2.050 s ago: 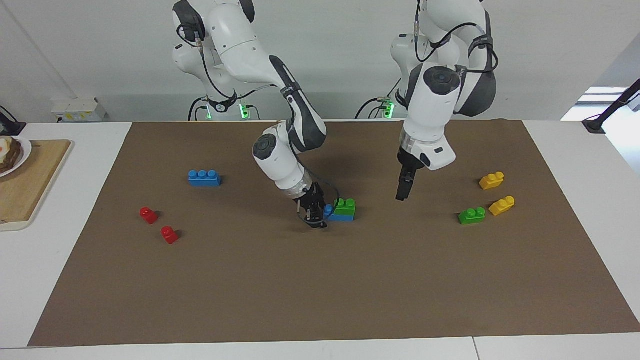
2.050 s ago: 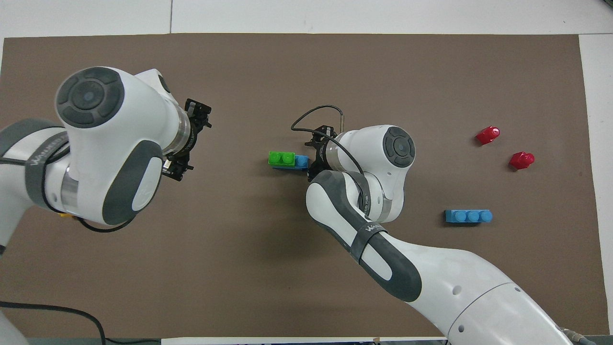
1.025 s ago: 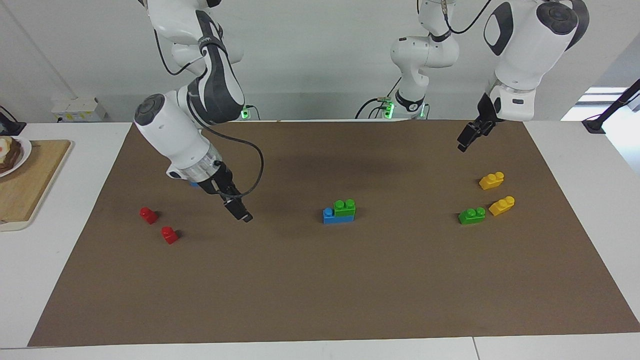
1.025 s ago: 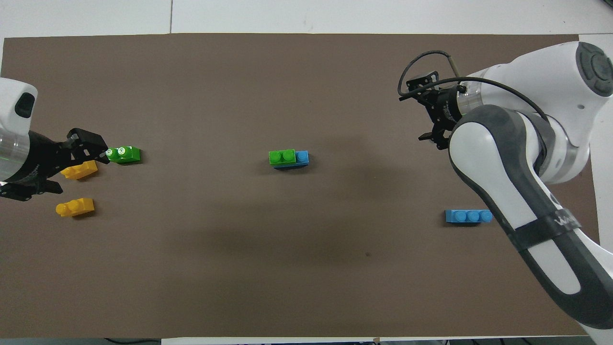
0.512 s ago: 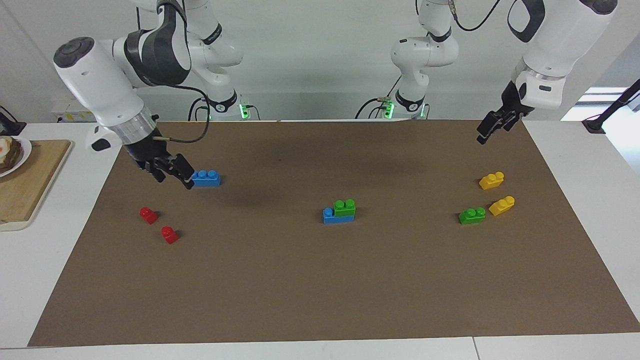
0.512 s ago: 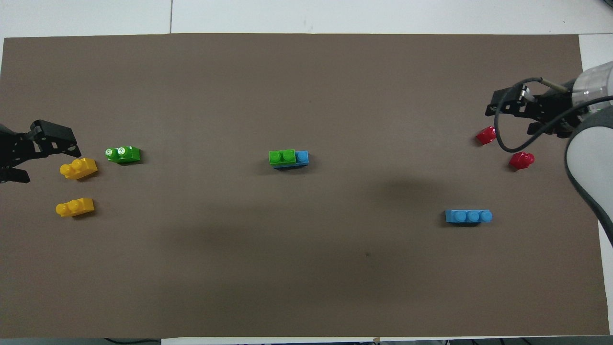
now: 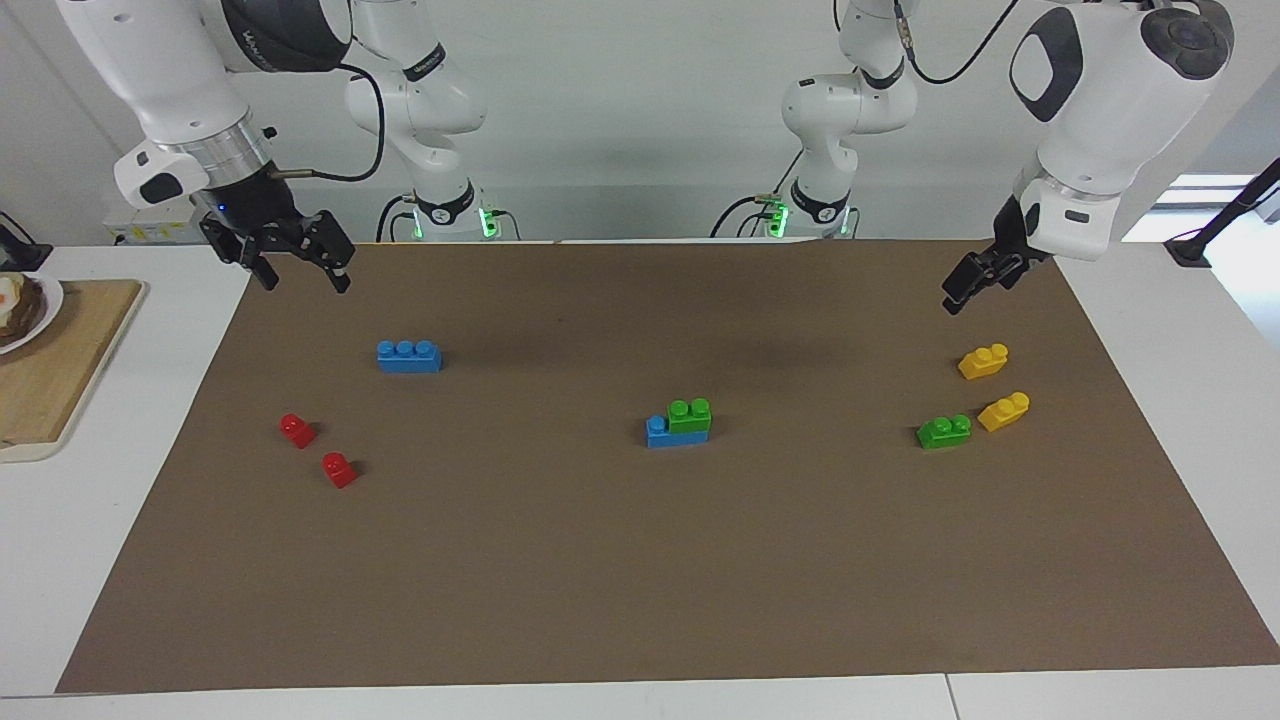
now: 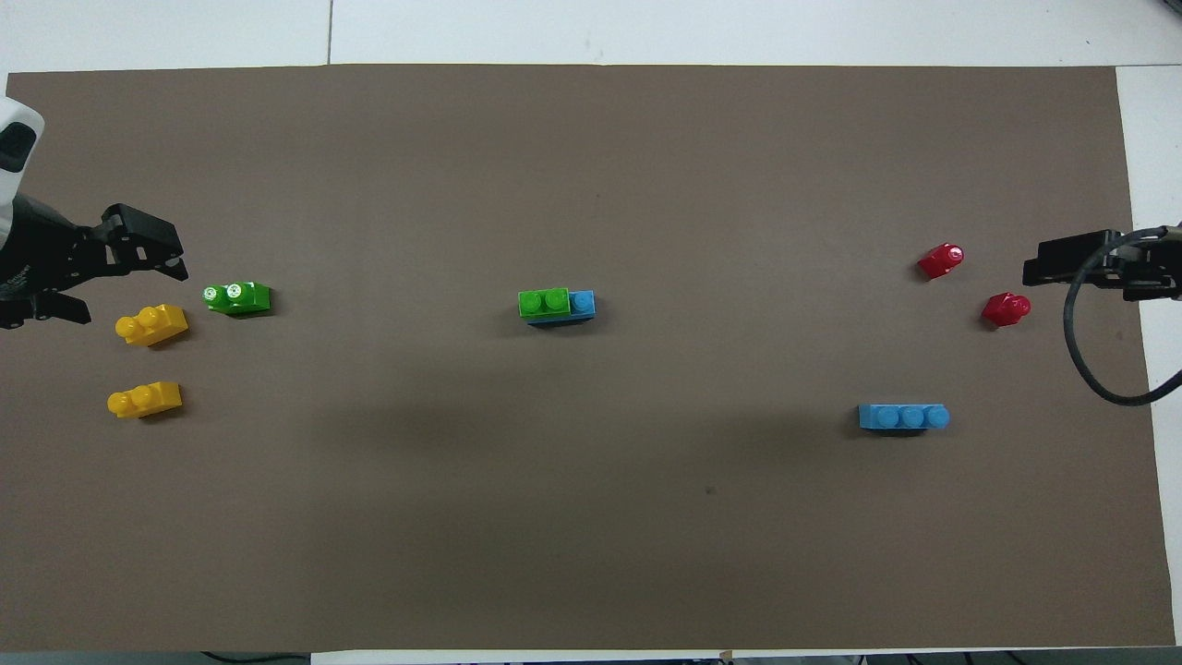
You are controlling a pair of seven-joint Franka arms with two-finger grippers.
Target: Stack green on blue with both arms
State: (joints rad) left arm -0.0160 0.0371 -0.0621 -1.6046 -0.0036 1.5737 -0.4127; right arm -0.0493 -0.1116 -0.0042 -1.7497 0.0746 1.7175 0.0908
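Observation:
A green two-stud brick [image 7: 690, 414] sits on a blue three-stud brick [image 7: 672, 434] in the middle of the brown mat, with one blue stud left bare; the stack also shows in the overhead view [image 8: 554, 304]. A second green brick [image 7: 944, 431] lies toward the left arm's end. A second blue brick [image 7: 409, 356] lies toward the right arm's end. My left gripper [image 7: 958, 295] is open, empty and raised over the mat near the yellow bricks. My right gripper [image 7: 298, 272] is open, empty and raised over the mat's edge at its own end.
Two yellow bricks [image 7: 983, 361] [image 7: 1004, 411] lie beside the loose green brick. Two small red bricks [image 7: 297, 430] [image 7: 339, 469] lie toward the right arm's end. A wooden board [image 7: 60, 370] with a plate [image 7: 48, 300] sits off the mat at that end.
Both grippers have drawn away from the stack, each rising toward its own end of the table. The green brick stays on the blue one.

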